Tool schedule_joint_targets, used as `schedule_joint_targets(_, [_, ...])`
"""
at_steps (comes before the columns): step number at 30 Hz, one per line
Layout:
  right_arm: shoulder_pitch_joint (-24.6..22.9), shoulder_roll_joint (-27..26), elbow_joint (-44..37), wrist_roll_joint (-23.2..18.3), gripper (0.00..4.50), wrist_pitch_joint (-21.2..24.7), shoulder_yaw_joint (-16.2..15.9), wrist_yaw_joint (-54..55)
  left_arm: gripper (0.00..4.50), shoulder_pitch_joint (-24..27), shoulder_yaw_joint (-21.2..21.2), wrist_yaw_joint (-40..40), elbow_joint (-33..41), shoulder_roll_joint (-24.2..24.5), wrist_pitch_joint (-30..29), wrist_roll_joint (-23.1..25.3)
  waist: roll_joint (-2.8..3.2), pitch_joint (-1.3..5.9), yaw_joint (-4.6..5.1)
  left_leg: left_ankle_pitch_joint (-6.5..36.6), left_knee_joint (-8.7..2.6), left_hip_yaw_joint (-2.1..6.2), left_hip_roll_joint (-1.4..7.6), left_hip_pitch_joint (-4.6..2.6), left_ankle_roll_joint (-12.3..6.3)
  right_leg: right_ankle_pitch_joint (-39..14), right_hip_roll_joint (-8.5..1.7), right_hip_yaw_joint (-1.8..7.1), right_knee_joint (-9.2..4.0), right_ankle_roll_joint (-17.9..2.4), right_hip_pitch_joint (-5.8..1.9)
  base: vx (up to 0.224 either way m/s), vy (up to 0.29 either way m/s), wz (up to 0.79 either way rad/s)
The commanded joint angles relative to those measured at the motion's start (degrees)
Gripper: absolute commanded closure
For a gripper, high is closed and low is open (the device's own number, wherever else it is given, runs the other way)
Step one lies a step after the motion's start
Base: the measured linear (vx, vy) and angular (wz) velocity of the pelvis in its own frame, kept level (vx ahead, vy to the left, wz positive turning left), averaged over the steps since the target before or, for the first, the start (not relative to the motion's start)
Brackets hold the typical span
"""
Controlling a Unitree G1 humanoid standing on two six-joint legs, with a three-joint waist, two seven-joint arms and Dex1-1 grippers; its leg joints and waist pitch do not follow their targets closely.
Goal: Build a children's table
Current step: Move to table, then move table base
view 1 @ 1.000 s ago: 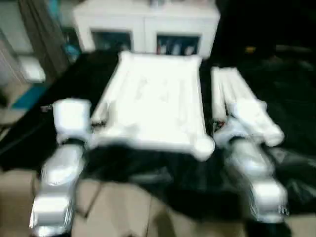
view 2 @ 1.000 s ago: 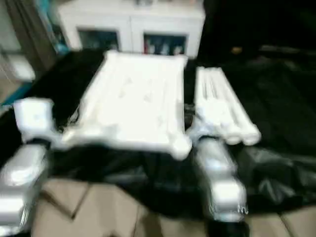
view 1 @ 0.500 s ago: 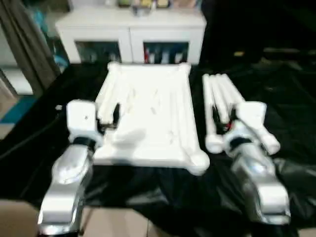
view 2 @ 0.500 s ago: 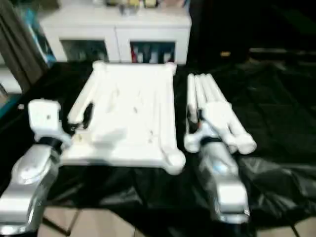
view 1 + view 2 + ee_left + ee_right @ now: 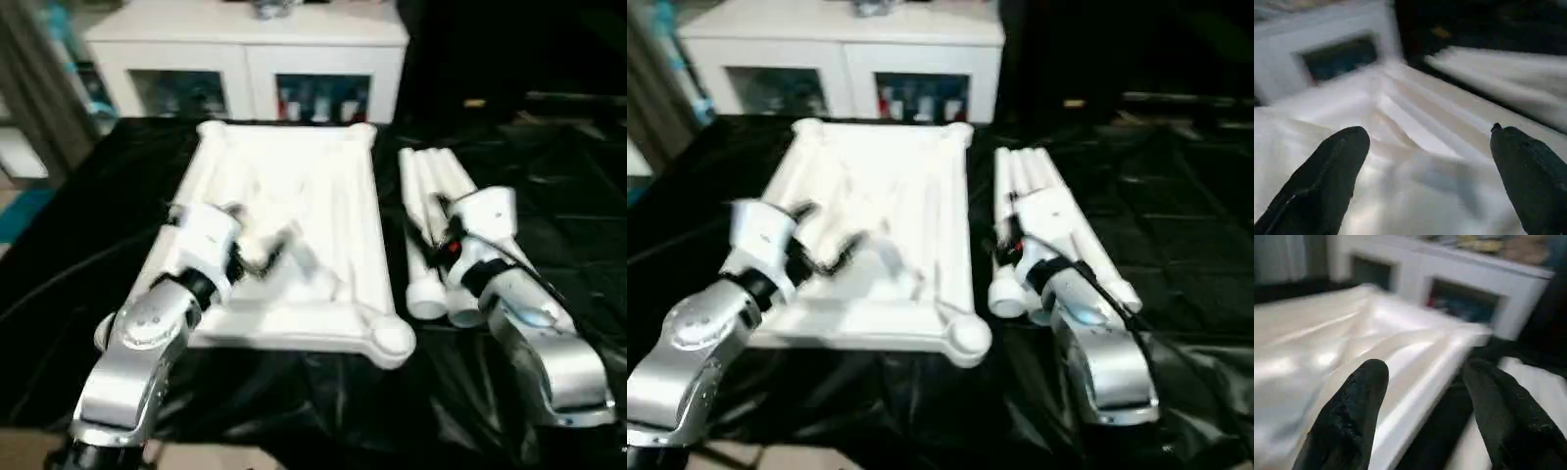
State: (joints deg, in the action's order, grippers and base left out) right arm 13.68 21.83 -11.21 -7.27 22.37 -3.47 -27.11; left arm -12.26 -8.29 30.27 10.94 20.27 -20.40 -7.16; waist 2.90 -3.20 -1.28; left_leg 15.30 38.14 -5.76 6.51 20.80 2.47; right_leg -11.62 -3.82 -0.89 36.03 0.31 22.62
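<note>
Left gripper (image 5: 1430,161) spread wide over the table top (image 5: 323,196); right gripper (image 5: 1422,406) parted above the gap between top and legs (image 5: 436,211).

Since a second ago both wrists have swung inward: the left gripper, then at the top's left edge, now reaches across its ribbed underside, holding nothing, while the right gripper has turned toward the top's right edge, fingers (image 5: 1352,416) apart and empty. Both silver forearms angle in from the near corners. The upturned top lies on black sheeting (image 5: 88,245) before the white cabinet (image 5: 245,59); the legs lie bundled just right of it.
</note>
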Motion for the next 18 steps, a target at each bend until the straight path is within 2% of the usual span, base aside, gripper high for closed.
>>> schedule_joint_targets(1, [0.09,2.71,-0.58,-0.64,1.64,-0.99,-1.14,-5.67,0.28,-2.38,-2.11,5.35,-2.5,1.9,2.01,0.75,-0.37,2.21,0.27,9.71,-6.23,0.37,4.49,-0.79,-4.11,-9.56,-3.53,2.25,-4.33,-15.71,-2.91,-0.057,-0.007,0.08])
schedule_joint_targets(2, [0.06,3.84,-0.62,-0.79,1.64,-1.25,-1.46,-7.28,0.35,-3.37,-2.86,7.41,-3.74,2.77,3.02,0.83,-0.47,1.97,0.31,12.09,-6.61,-0.12,4.69,-0.62,-3.42,-13.86,-3.64,2.19,-4.69,-14.6,-2.91,-0.057,-0.007,0.08])
schedule_joint_targets(3, [0.13,4.99,-0.59,-0.71,1.64,-1.74,-1.85,-8.8,0.35,-4.6,-3.66,10.24,-5.04,3.68,3.09,0.27,-0.51,1.91,0.34,12.97,-6.71,-0.31,4.78,-0.69,-2.86,-15.67,-3.72,2.21,-4.78,-13.99,-2.79,-0.054,-0.011,0.02])
schedule_joint_targets(4, [0.21,5.8,-0.58,-0.68,1.64,-2.05,-2.19,-9.96,0.41,-5.52,-4.25,12.76,-6.0,4.4,2.82,-0.48,-0.73,1.81,0.44,14.62,-7.04,-0.6,4.79,-0.93,-1.92,-20.4,-3.83,2.21,-5.2,-12.05,-2.47,-0.054,-0.01,0.01])
schedule_joint_targets(6, [0.19,6.81,-0.69,-0.73,1.64,-2.46,-2.7,-11.15,0.72,-6.36,-4.77,16.02,-7.18,5.17,2.78,-1.9,-0.75,1.9,0.6,14.17,-7.09,-0.68,4.89,-0.76,-1.57,-21.41,-4.08,2.25,-5.3,-11.4,-2.54,-0.027,-0.005,0.01])
schedule_joint_targets(7, [-0.2,8.6,-1.13,-0.52,1.64,-3.6,-3.88,-13.4,0.77,-8.8,-7.69,20.66,-11.14,7.63,5.82,0.39,-0.57,2.14,0.6,12.29,-7.06,-0.9,4.85,-0.77,-1.93,-20.24,-3.96,2.29,-5.42,-11.19,-2.29,0.0,0.0,0.0])
schedule_joint_targets(9, [-0.32,9.08,-1.25,-0.45,1.64,-3.94,-4.2,-14.06,0.8,-9.55,-8.65,21.93,-12.43,8.37,7.08,1.46,-0.67,2.29,0.8,11.24,-7.06,-0.93,4.84,-0.56,-2.46,-18.58,-3.83,2.3,-5.31,-11.08,-2.41,0.0,0.0,0.0])
schedule_joint_targets(10, [-0.78,9.86,-1.61,-0.37,1.64,-4.34,-4.72,-15.2,0.88,-10.92,-10.28,23.89,-15.28,9.21,8.55,3.04,-0.6,2.47,1.0,9.38,-7.03,-0.9,4.91,-0.21,-2.79,-15.87,-3.98,2.27,-5.0,-11.63,-2.77,0.0,0.0,0.0])
schedule_joint_targets(12, [-1.45,10.48,-2.29,-0.92,1.64,-3.93,-5.15,-16.47,1.12,-12.99,-12.48,25.58,-20.06,9.83,10.64,5.54,-0.49,2.75,1.02,7.43,-6.81,-1.05,4.89,-0.25,-3.52,-12.85,-3.98,2.27,-4.92,-12.49,-2.87,0.0,0.0,0.0])
schedule_joint_targets(13, [-1.74,10.55,-2.83,-1.71,1.64,-3.2,-5.06,-17.21,1.21,-14.26,-13.49,25.34,-23.03,9.65,12.15,7.3,-0.33,3.01,0.93,4.57,-6.57,-1.12,4.9,-0.08,-4.41,-8.32,-3.97,2.22,-4.56,-13.68,-3.07,0.0,0.0,0.0])
schedule_joint_targets(14, [-1.89,10.58,-3.38,-2.44,1.64,-2.41,-4.96,-17.8,1.21,-15.4,-14.13,25.36,-25.6,9.3,12.86,8.31,-0.12,3.13,0.9,3.79,-6.46,-1.15,4.96,-0.14,-4.48,-6.8,-4.03,2.2,-4.36,-14.16,-3.13,0.0,0.0,0.0])
schedule_joint_targets(15, [-1.96,10.6,-3.68,-2.85,1.64,-2.0,-4.86,-18.35,1.32,-16.21,-14.48,25.65,-27.36,9.06,13.32,8.79,-0.26,3.15,0.93,3.25,-6.45,-1.22,4.9,-0.15,-4.87,-5.67,-3.92,2.12,-4.37,-14.57,-3.13,0.0,0.0,0.0])
schedule_joint_targets(16, [-2.16,11.16,-4.35,-3.45,1.64,-1.01,-4.97,-19.46,1.46,-17.53,-14.8,25.96,-30.2,8.33,14.09,9.2,-0.07,3.36,0.85,1.9,-6.36,-1.11,4.98,-0.06,-5.3,-3.44,-4.03,2.04,-4.07,-15.44,-3.39,0.0,0.0,0.0])
schedule_joint_targets(18, [-2.3,11.61,-4.74,-3.7,1.64,-0.46,-5.12,-20.11,1.63,-18.24,-14.86,26.11,-31.66,7.89,14.26,9.23,0.0,3.41,0.88,2.21,-6.44,-1.16,5.17,-0.06,-5.45,-0.91,-4.04,1.91,-3.89,-16.87,-3.44,0.0,0.0,0.0])
